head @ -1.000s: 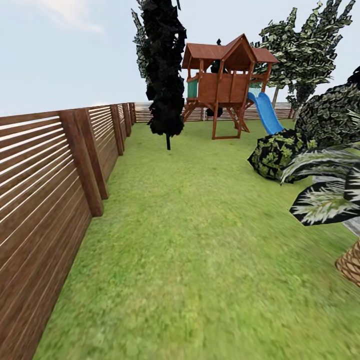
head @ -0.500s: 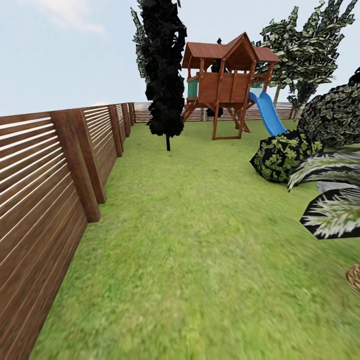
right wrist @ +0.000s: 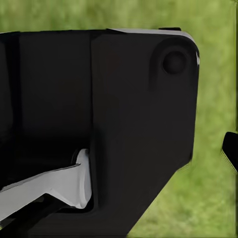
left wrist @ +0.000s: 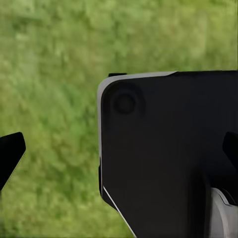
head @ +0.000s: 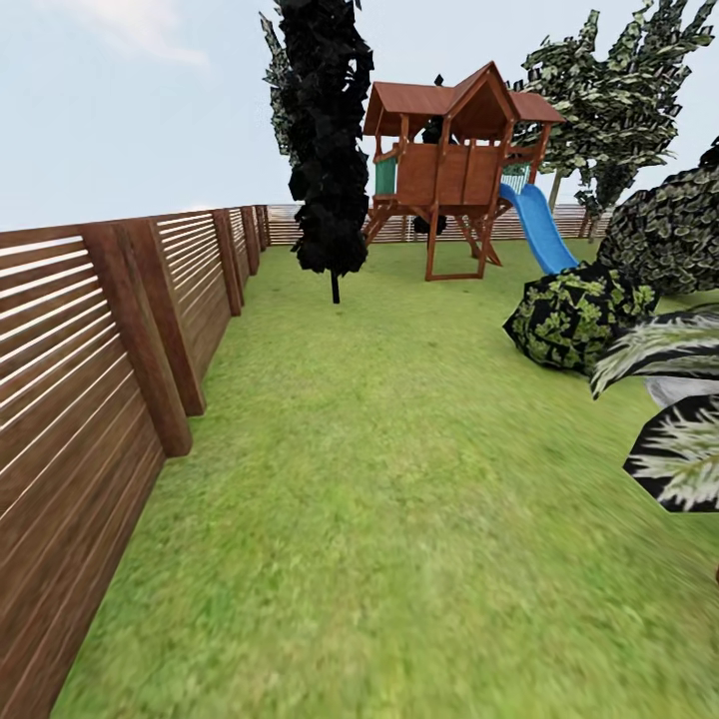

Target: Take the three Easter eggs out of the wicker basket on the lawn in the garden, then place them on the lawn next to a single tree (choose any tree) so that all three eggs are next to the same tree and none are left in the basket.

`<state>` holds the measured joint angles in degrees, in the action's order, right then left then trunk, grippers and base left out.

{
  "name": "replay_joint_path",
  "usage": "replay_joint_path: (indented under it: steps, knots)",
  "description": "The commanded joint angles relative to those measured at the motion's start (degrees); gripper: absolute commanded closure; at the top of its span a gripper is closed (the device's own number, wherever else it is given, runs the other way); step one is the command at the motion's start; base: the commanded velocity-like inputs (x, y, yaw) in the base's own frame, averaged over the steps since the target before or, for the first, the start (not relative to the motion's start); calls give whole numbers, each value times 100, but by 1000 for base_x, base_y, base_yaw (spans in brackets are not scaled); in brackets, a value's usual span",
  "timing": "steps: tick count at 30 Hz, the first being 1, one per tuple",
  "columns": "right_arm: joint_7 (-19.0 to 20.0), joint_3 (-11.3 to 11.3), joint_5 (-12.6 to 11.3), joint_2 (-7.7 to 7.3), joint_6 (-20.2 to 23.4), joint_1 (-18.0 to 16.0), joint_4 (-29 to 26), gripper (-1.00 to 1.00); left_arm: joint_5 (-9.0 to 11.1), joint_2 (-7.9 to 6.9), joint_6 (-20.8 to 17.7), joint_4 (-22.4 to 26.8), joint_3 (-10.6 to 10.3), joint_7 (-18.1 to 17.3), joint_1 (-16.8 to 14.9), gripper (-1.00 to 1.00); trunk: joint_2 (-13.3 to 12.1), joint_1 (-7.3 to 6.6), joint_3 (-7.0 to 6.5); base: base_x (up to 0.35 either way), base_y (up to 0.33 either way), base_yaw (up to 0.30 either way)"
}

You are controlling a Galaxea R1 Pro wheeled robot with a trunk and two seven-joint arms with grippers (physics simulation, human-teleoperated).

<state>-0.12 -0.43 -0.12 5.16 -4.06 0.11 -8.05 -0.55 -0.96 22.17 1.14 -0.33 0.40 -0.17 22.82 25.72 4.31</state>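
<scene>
The lawn (head: 399,469) stretches ahead as a wide strip of short green grass. At the back right stands a tree (head: 599,100) with a pale trunk and whitish-green speckled foliage. The Easter eggs and the wicker basket are out of view. In the left wrist view my left gripper (left wrist: 119,153) hangs over grass, open, its dark fingertips (left wrist: 10,153) at the picture's two sides with nothing between them. In the right wrist view my right gripper (right wrist: 119,148) also looks open, with one fingertip (right wrist: 231,148) showing over grass and a black part of the robot behind.
A brown slat fence (head: 100,350) runs along the left. An all-black tree (head: 330,150) stands mid-lawn before a wooden playhouse (head: 449,160) with a blue slide (head: 539,225). Dark bushes (head: 579,315) and spiky fronds (head: 669,399) crowd the right side.
The whole head view has shifted: bushes and fronds slid right and the fence post drew nearer, so the camera moved. The patterned plant trunk at the lower right edge has almost left the picture.
</scene>
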Motion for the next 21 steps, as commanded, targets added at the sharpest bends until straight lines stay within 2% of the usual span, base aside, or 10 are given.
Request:
replay_joint_path:
  steps: [1,8,21]
  knots:
    - [0,-4,1,-13,-10,2,17,-100,-6,-1,16,0,-3,4,-2,-100,10,7,10,336,0,0]
    - [-13,-1,22,-305,-8,6,162,-100,0,-1,16,0,-2,4,-1,-100,10,7,10,336,0,0]
    - [-13,8,24,-381,-7,7,180,-100,3,-1,15,0,-2,4,-3,-100,10,7,10,336,0,0]
